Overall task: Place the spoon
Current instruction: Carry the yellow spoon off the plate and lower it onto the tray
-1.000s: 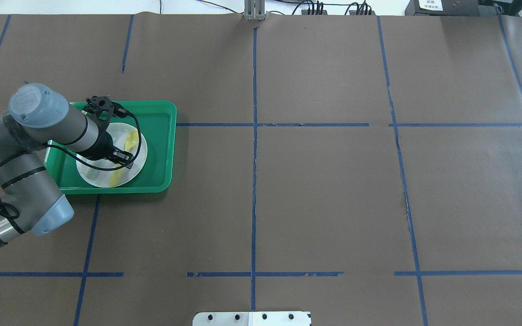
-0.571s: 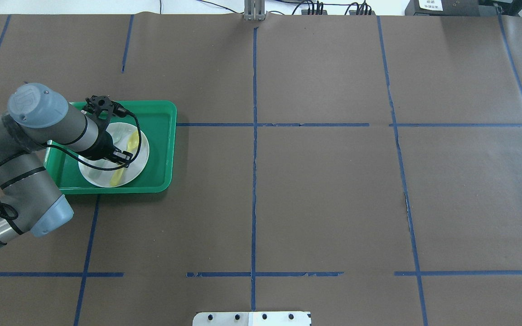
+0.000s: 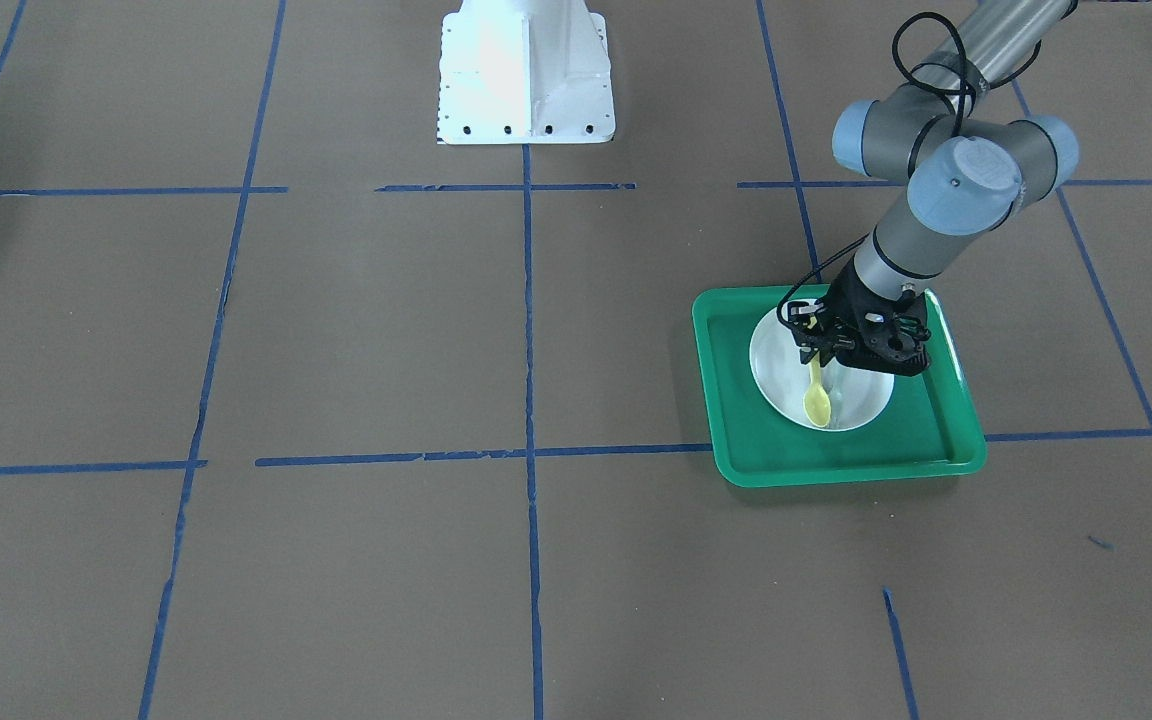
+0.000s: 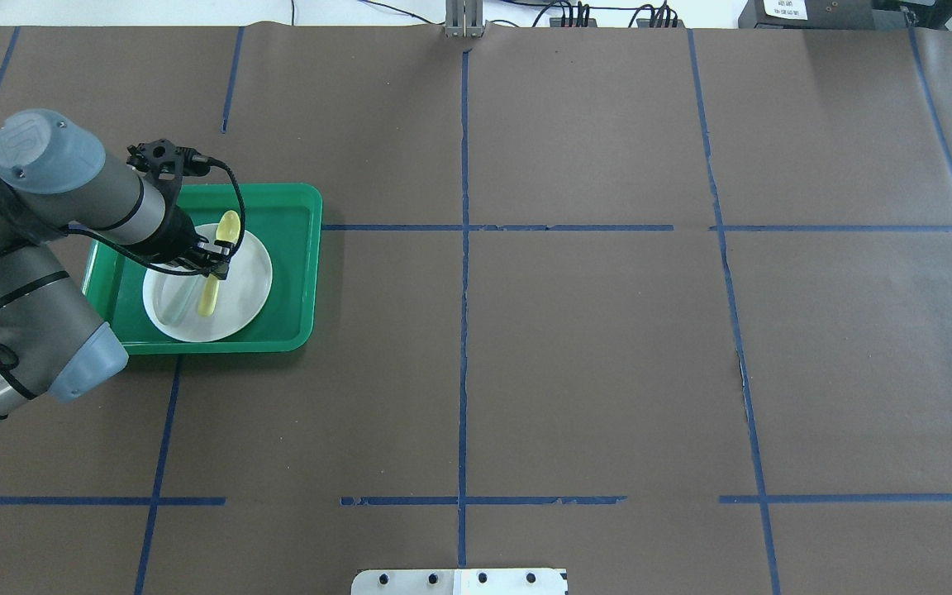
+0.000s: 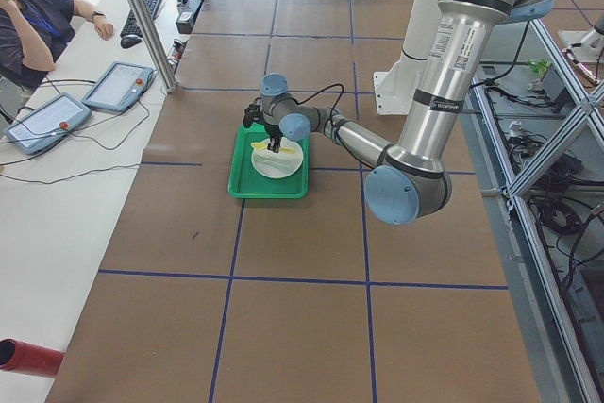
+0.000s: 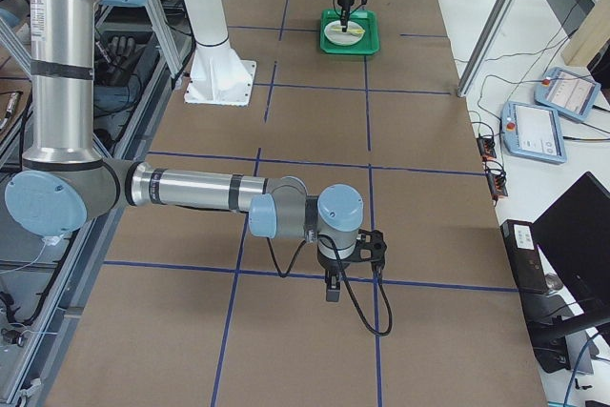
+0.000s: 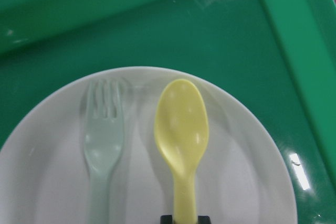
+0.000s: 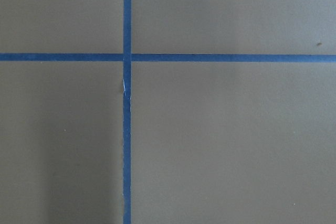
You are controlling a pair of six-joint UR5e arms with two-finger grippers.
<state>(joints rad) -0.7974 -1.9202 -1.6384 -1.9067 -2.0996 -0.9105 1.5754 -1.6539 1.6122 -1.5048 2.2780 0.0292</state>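
The yellow spoon point(image 4: 229, 225) is held by its handle in my left gripper point(image 4: 212, 251), which is shut on it, just above the white plate point(image 4: 246, 289). In the left wrist view the spoon's bowl point(image 7: 181, 127) hangs over the plate point(image 7: 252, 177), beside the pale grey-green fork point(image 7: 104, 145) that lies on it. In the front-facing view the spoon point(image 3: 817, 403) points out from the gripper point(image 3: 814, 358). The plate stands in a green tray point(image 4: 294, 273). My right gripper point(image 6: 330, 289) shows only in the exterior right view, low over the table; I cannot tell whether it is open or shut.
The tray point(image 3: 836, 462) stands on brown paper marked with blue tape lines point(image 4: 464, 330). The white robot base point(image 3: 524, 75) is at the table's robot side. An operator point(image 5: 28, 16) sits at a side desk with tablets point(image 5: 118, 87).
My left arm has pulled up and back. The spoon, which lay on the plate, is now lifted in the gripper, with its bowl over the plate's far edge. The plate shifted slightly right.
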